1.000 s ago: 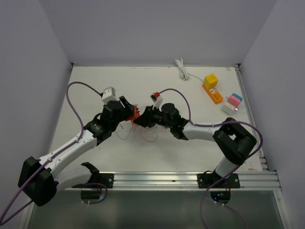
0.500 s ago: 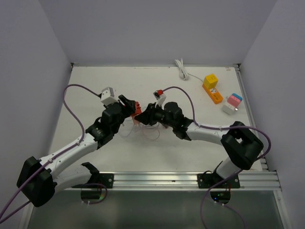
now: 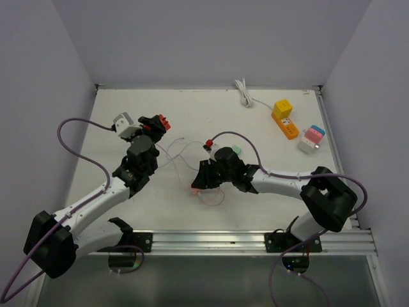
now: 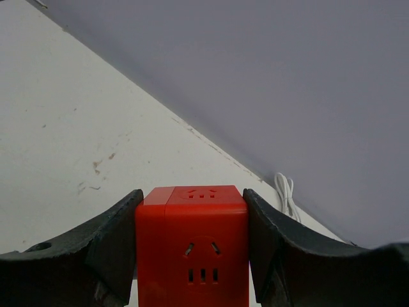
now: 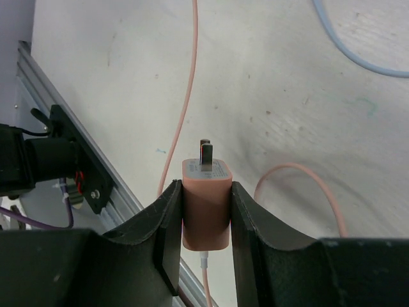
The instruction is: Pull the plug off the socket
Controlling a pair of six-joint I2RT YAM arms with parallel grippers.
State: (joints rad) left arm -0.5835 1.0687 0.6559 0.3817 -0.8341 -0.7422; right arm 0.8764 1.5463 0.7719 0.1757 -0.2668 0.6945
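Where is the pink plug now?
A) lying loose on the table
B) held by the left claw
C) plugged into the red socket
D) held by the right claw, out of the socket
D: the right claw grips the pink plug, prongs bare; the left claw holds the red socket apart.

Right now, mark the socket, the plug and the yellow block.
socket (image 4: 192, 249), left wrist view, middle of its red front face.
plug (image 5: 206, 204), right wrist view, middle of its pink body.
yellow block (image 3: 282, 107), top external view, its top face.
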